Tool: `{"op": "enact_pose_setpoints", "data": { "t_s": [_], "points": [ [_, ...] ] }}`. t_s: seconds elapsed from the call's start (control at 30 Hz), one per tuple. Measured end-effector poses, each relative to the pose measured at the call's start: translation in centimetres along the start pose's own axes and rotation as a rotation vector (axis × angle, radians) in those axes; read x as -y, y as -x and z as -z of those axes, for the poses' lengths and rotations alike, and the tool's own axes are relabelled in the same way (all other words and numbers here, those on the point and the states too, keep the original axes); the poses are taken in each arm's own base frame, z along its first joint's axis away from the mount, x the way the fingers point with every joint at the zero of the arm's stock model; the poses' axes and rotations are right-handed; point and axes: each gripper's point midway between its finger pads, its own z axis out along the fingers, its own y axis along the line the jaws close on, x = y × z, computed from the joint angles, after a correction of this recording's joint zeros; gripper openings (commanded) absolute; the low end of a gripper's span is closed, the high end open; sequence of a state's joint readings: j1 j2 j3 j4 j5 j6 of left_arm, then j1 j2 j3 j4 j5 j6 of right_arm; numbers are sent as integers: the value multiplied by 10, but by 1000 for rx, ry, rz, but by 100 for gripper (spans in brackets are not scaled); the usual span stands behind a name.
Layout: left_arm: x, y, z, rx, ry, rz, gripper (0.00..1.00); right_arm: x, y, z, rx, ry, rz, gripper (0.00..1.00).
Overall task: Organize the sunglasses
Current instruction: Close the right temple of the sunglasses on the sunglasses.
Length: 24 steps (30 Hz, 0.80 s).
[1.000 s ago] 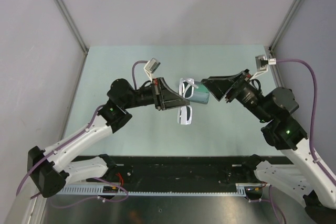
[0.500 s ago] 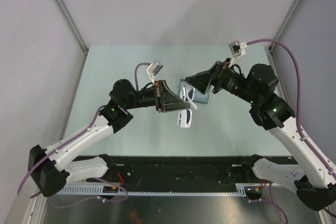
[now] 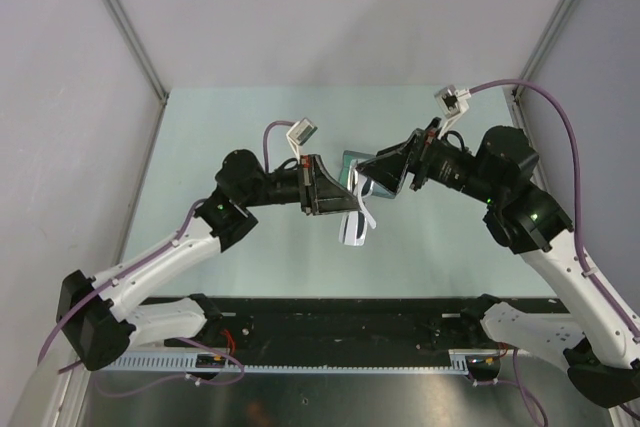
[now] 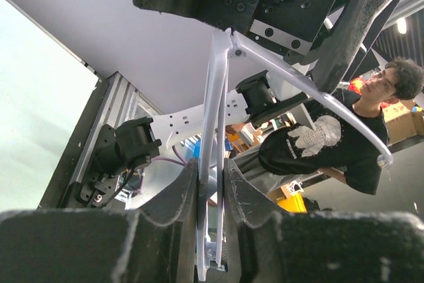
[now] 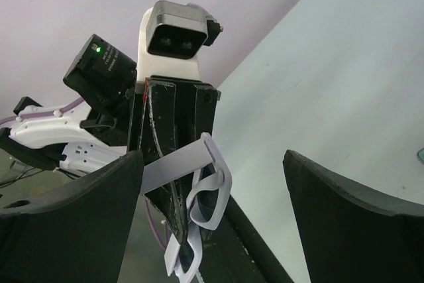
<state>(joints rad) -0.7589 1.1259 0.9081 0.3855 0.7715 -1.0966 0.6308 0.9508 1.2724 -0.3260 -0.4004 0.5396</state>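
The chunky white plastic-framed sunglasses (image 3: 354,221) with dark lenses hang in the air above the middle of the pale green table (image 3: 220,127). The left gripper (image 3: 345,205) pinches their frame between its jaws. Also above the table's middle, the right gripper (image 3: 368,179) faces them, jaws spread wide and holding nothing.

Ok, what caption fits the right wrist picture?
Left gripper grips the white sunglasses, seen between the fingers of the open right gripper.
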Motion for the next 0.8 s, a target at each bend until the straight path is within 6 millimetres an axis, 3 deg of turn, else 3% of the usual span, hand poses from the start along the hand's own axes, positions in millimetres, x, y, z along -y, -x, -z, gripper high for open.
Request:
{"op": "enact_pose_setpoints", "data": {
  "t_s": [0.43, 0.8],
  "points": [
    [7, 6, -1, 14, -9, -21, 21, -1, -20, 2, -78, -4, -25, 91],
    [10, 9, -2, 17, -15, -27, 22, -9, -22, 2, -73, 29, -30, 68]
  ]
}}
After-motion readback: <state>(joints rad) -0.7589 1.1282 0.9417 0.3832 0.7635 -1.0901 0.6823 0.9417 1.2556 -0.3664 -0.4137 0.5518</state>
